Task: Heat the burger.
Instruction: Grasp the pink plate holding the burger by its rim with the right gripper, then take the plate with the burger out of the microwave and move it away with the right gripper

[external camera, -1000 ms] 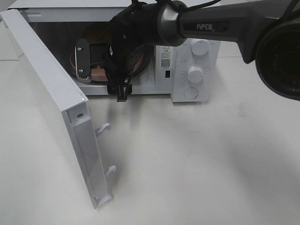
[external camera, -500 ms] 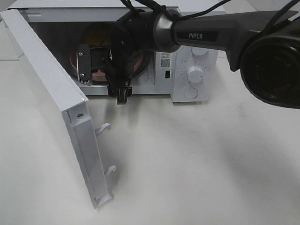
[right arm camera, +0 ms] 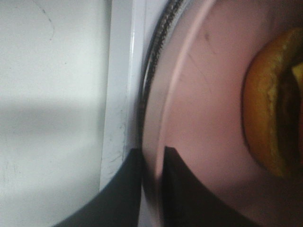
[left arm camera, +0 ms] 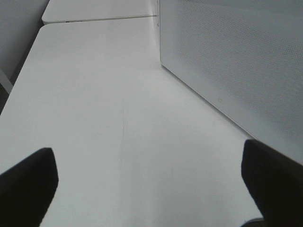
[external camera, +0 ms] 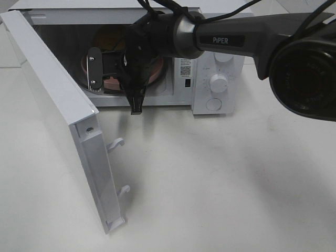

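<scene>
From my high camera, far left, the microwave door (external camera: pixel 58 113) stands swung wide open toward me, its two white latch hooks (external camera: pixel 116 143) sticking out from the inner edge. Behind it the white microwave (external camera: pixel 210 63) sits on the white table (external camera: pixel 220 178) with its cavity exposed. Inside I can see the pink plate (external camera: pixel 111 83) lying on the turntable, and the burger (external camera: pixel 107 38) sits on that plate, toward the back of the cavity — only a slice of its golden bun shows past the arm.

The right gripper (external camera: pixel 136 107) hangs at the cavity's front lip, its arm reaching in from the right across the control panel, where the two white dials (external camera: pixel 219 82) stand one above the other. My right wrist camera shows the fingers (right arm camera: pixel 177 189) drawn nearly together, with a strip of the plate's rim in the narrow gap; I can't tell whether they actually pinch it.

The left gripper (left arm camera: pixel 151 184) I see only through its own camera — fingertips spread far apart over bare tabletop, holding nothing, beside the microwave's open door.
</scene>
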